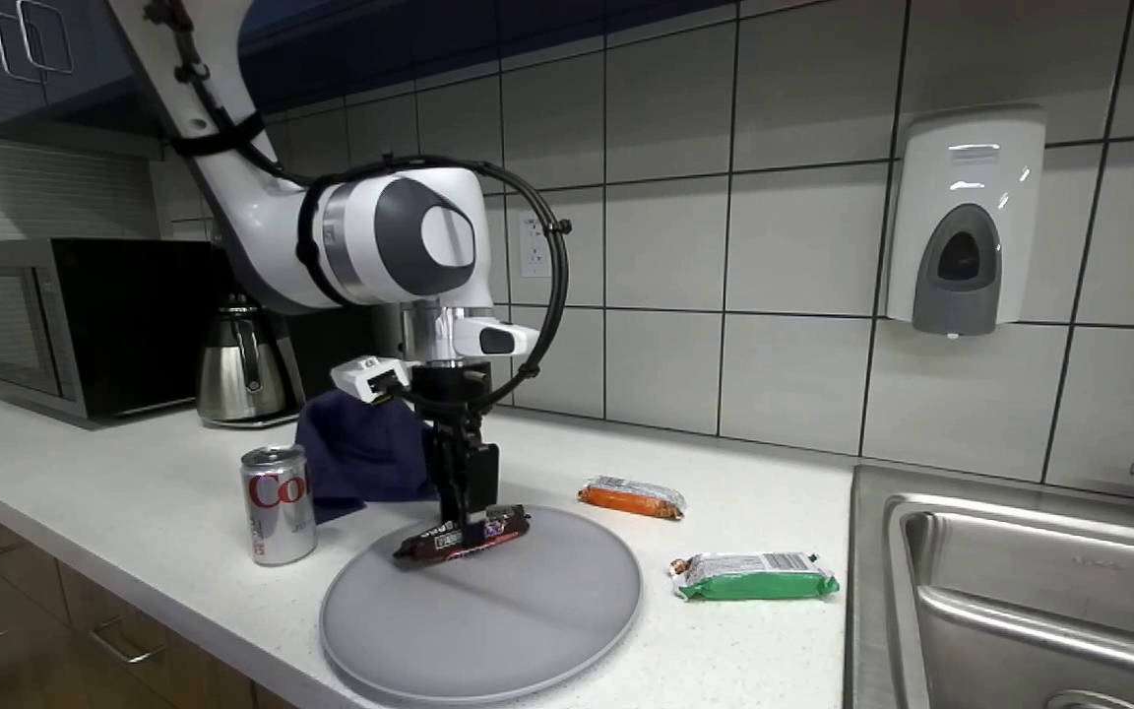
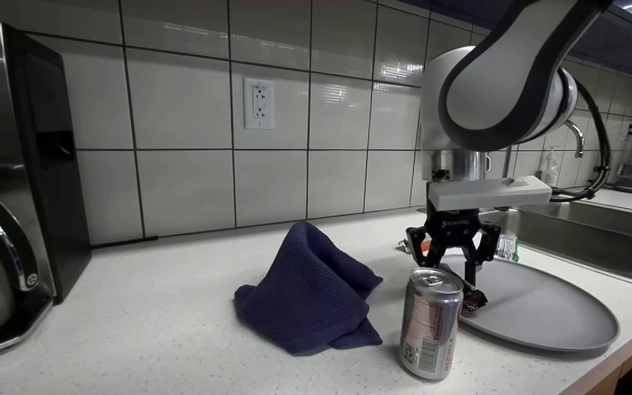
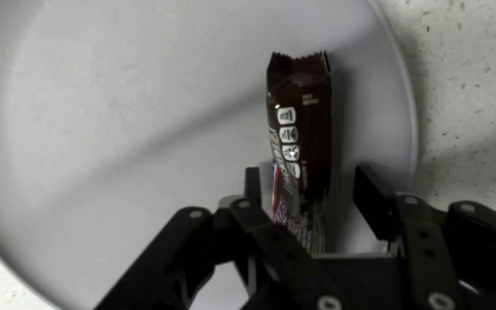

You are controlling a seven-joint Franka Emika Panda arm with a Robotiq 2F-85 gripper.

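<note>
A dark brown wrapped candy bar (image 3: 306, 99) lies on the round grey plate (image 3: 123, 107), near its rim. My gripper (image 3: 307, 178) points straight down over the bar, and its black fingers straddle the wrapper. In the wrist view there is a gap on both sides between bar and fingers, wider on the right, so the jaws are open and nothing is held. The fingertips are low, close to the plate (image 1: 488, 630). In an exterior view one finger crosses in front of the bar (image 1: 507, 522); elsewhere the soda can (image 2: 431, 329) hides part of it.
Beside the plate stands the silver can (image 1: 278, 507), with a crumpled navy cloth (image 1: 360, 448) behind it. An orange packet (image 1: 632, 500) and a green packet (image 1: 756, 579) lie between plate and sink (image 1: 941, 591). A steel coffee pot (image 1: 244, 364) and microwave (image 1: 85, 325) stand farther back.
</note>
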